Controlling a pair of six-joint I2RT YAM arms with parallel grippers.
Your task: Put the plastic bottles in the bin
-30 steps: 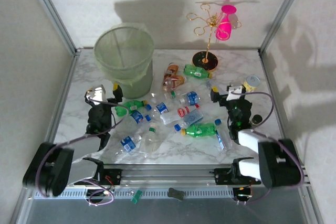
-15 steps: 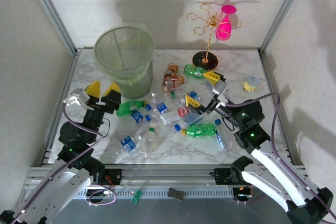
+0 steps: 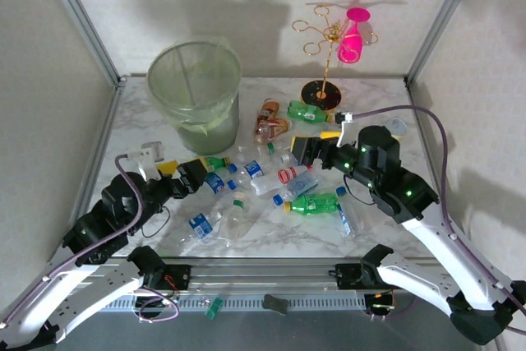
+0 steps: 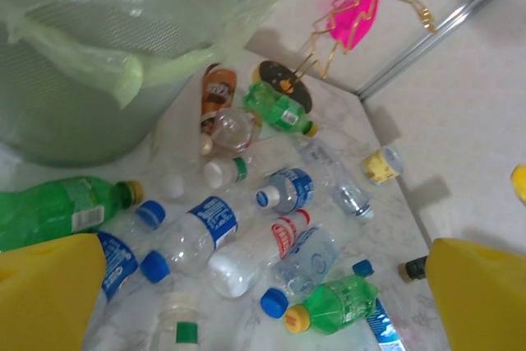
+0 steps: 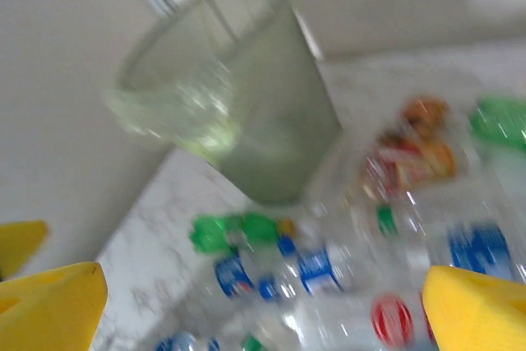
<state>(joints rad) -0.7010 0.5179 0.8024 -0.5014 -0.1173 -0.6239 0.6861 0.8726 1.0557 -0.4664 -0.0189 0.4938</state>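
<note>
Three green bottles, two brown bottles and roughly eleven clear bottles lie on one tabletop. There is one bin, one wire stand, one pink glass and one small tin. Two pincers: left pincer, right pincer.

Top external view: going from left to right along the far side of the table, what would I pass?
The bin → brown bottles → gold wire stand → small pale can.

White marble-veined tabletop; pale textured walls on three sides; aluminium corner posts; soft shadows.
</note>
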